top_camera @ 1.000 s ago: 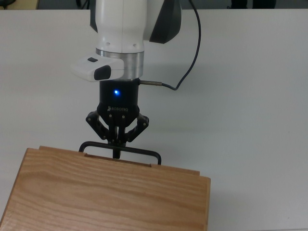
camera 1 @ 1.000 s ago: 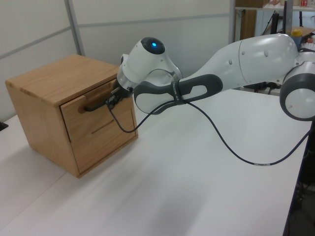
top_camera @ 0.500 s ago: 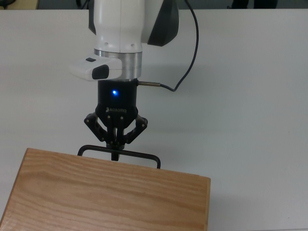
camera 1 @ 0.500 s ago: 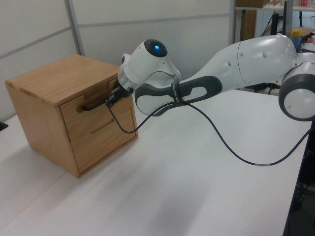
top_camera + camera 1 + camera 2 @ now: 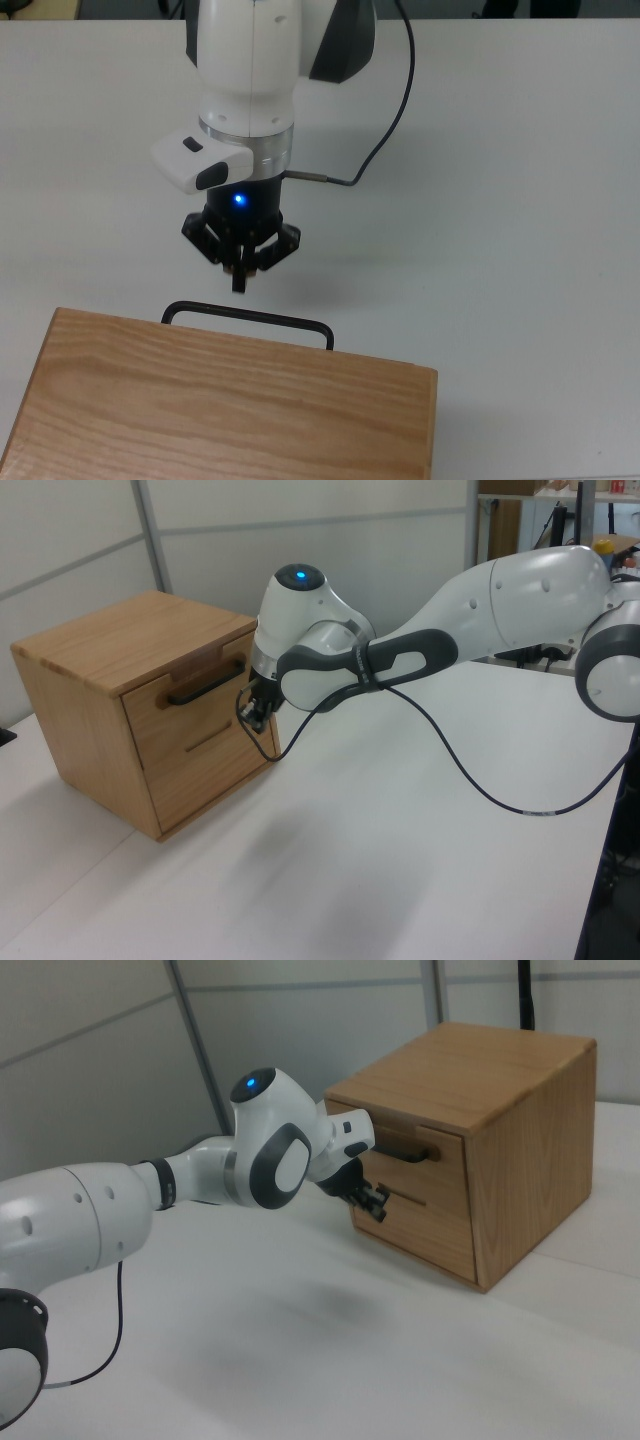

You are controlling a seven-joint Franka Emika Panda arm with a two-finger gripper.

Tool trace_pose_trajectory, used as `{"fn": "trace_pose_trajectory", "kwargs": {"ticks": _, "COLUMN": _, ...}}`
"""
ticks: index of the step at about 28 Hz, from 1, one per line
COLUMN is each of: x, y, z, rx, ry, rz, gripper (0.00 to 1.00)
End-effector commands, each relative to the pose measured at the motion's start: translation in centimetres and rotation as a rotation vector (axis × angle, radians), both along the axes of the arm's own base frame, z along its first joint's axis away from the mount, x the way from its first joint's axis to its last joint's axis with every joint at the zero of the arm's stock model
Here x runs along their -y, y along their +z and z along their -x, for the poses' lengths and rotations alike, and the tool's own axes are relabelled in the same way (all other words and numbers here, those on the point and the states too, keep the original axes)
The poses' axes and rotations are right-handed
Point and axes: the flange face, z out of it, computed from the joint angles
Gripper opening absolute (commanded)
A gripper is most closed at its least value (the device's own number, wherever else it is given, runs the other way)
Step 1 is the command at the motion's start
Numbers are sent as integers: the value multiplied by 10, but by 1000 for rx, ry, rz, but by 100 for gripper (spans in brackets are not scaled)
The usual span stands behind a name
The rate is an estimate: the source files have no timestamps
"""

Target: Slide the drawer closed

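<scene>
My black two-finger gripper [image 5: 240, 283] hangs with its fingertips drawn together on nothing, clear of the thin black metal bar handle [image 5: 247, 317] and, in the top view, just above it on the picture. The left view places the gripper [image 5: 254, 712] lower than the handle [image 5: 205, 685] and in front of the cabinet face; the right view shows it [image 5: 375, 1203] likewise below the bar [image 5: 405, 1150] and close to the front panel. The shallow light-wood drawer [image 5: 190, 685] sits pushed into the light-wood cabinet [image 5: 110, 640], its front panel about level with the cabinet face in both side views. The top view hides that panel under the grained cabinet top [image 5: 220, 410], so only the handle projects beyond the edge. My white arm [image 5: 450, 620] and a black cable [image 5: 470, 780] extend over the white table [image 5: 400, 880].
</scene>
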Motion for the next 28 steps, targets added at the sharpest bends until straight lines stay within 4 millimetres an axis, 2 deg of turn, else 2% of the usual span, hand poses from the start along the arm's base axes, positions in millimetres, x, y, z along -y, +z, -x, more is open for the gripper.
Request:
{"fn": "trace_pose_trajectory", "kwargs": {"ticks": 1, "x": -7, "y": 24, "z": 38, "rx": -169, "ry": -18, "rz": 30, "gripper": 0}}
{"fn": "trace_pose_trajectory", "kwargs": {"ticks": 3, "x": -11, "y": 37, "z": 50, "rx": -215, "ry": -7, "rz": 40, "gripper": 0}}
{"fn": "trace_pose_trajectory", "kwargs": {"ticks": 12, "x": -7, "y": 72, "z": 82, "rx": -320, "ry": 42, "rz": 28, "gripper": 0}}
{"fn": "trace_pose_trajectory", "kwargs": {"ticks": 15, "x": -2, "y": 93, "z": 98, "rx": -356, "ry": 53, "rz": 10, "gripper": 0}}
{"fn": "trace_pose_trajectory", "kwargs": {"ticks": 17, "x": 2, "y": 102, "z": 106, "rx": -377, "ry": 64, "rz": 2, "gripper": 10}}
{"fn": "trace_pose_trajectory", "kwargs": {"ticks": 18, "x": 3, "y": 113, "z": 112, "rx": -391, "ry": 80, "rz": -6, "gripper": 17}}
{"fn": "trace_pose_trajectory", "kwargs": {"ticks": 20, "x": 5, "y": 119, "z": 118, "rx": -409, "ry": 98, "rz": -8, "gripper": 34}}
{"fn": "trace_pose_trajectory", "kwargs": {"ticks": 23, "x": 5, "y": 131, "z": 127, "rx": -418, "ry": 146, "rz": -28, "gripper": 51}}
{"fn": "trace_pose_trajectory", "kwargs": {"ticks": 24, "x": 7, "y": 130, "z": 128, "rx": -426, "ry": 151, "rz": -33, "gripper": 63}}
{"fn": "trace_pose_trajectory", "kwargs": {"ticks": 26, "x": 9, "y": 133, "z": 131, "rx": -437, "ry": 156, "rz": -35, "gripper": 100}}
{"fn": "trace_pose_trajectory", "kwargs": {"ticks": 28, "x": 9, "y": 135, "z": 134, "rx": -443, "ry": 159, "rz": -35, "gripper": 100}}
